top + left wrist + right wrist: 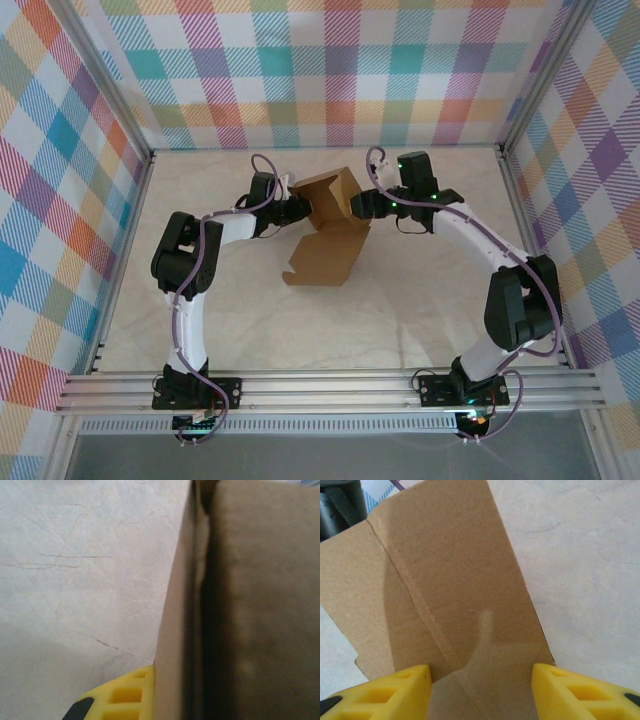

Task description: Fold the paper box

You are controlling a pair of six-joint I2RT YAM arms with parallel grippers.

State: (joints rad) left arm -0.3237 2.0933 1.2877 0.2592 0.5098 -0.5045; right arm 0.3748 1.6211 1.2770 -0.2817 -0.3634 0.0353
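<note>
a pale, marble-veined table (400,320) sits inside pastel plaid walls (330,70). one paper box (330,240), matte brown cardboard with creased panels half raised, lies near the middle of the far edge. of two grippers, the right gripper (481,676) spreads wide across a panel. the left gripper (293,208) grips the box's side, nearly closed.

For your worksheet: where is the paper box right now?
Top view: the paper box lies near the middle, between the left gripper and the right gripper.
</note>
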